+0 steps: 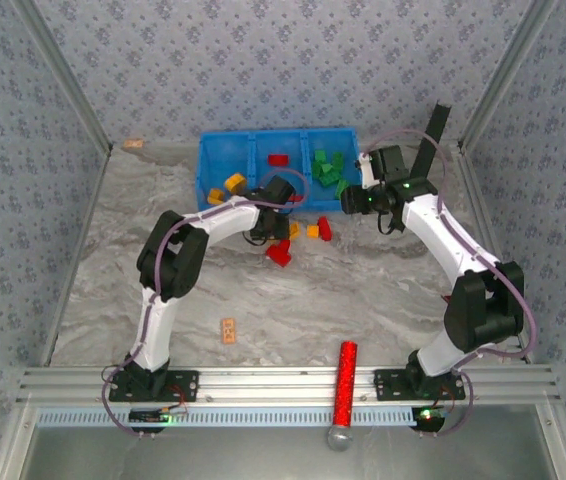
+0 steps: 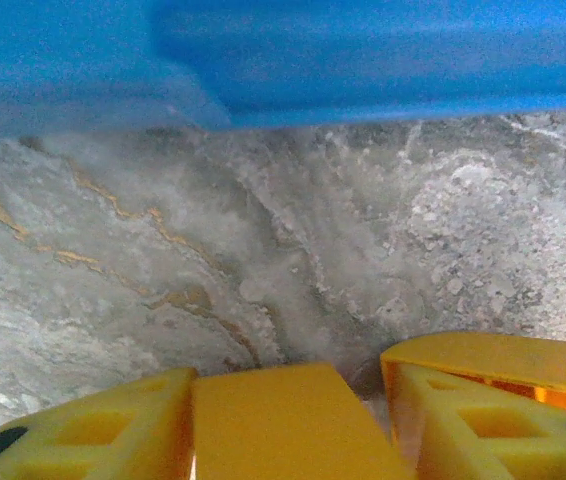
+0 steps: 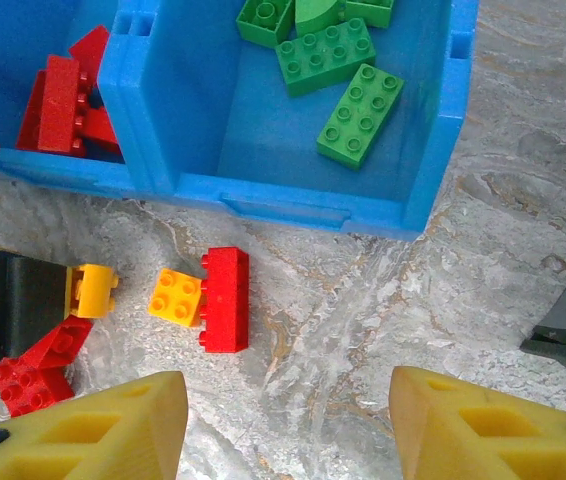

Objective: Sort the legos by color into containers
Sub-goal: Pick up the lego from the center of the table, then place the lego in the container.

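From above, three joined blue plastic bins (image 1: 223, 155) sit far back on the marble table (image 1: 363, 300). They hold red, green and yellow studded bricks (image 1: 325, 170), and others lie in front.

Left wrist: the left gripper (image 2: 288, 400) brackets a yellow brick (image 2: 273, 435); whether it grips, I cannot tell.

Right wrist: the right gripper (image 3: 288, 420) is partly open, empty.

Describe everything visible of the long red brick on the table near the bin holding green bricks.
The red brick is a glossy, plastic-looking oblong, evenly red. It lies on the marbled table, its length pointing toward the blue containers but apart from them, outside the compartment of green bricks. In the right wrist view its left side touches a small yellow-orange brick; nothing else touches it.
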Motion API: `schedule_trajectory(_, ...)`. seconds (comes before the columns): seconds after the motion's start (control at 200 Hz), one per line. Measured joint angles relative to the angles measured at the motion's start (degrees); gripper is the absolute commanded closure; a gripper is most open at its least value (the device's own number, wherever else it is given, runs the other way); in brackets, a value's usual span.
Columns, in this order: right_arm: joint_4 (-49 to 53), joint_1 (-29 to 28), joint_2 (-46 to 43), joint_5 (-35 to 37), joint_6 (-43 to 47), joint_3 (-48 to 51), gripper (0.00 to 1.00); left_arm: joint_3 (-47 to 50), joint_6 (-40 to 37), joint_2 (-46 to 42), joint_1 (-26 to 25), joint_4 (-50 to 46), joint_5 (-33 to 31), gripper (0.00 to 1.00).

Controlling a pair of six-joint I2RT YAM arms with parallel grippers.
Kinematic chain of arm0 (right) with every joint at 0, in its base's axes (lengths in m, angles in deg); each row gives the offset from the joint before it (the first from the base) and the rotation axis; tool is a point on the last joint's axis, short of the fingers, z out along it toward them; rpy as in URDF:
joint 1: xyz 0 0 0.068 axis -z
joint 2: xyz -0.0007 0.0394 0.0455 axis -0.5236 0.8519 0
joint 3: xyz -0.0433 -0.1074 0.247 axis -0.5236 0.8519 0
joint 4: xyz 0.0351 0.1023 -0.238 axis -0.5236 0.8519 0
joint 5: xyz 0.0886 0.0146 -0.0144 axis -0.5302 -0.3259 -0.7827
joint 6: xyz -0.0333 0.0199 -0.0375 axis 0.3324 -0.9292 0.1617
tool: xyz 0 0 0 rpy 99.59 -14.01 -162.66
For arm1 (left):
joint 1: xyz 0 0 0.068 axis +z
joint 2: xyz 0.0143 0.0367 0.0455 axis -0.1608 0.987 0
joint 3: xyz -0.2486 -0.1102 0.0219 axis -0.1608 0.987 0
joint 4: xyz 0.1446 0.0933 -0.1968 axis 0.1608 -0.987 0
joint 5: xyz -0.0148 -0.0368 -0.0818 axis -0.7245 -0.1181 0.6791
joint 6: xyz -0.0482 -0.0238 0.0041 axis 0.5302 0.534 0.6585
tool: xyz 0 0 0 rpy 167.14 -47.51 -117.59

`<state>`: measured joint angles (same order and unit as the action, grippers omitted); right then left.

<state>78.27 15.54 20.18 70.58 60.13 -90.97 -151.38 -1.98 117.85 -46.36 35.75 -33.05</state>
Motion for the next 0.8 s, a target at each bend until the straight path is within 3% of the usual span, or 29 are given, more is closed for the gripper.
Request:
schedule_trajectory(0.515,-0.28,0.55,1.73,-4.09,-1.68,3.39,0.44,8.09,0.5,-5.2,2.29,1.7,0.13,0.69)
schedule_trajectory(0.8,-3.02,0.52,9.62,-8.61,-2.12,3.65,0.39,10.16,-0.42,-13.51,3.87,0.04,0.13,0.75)
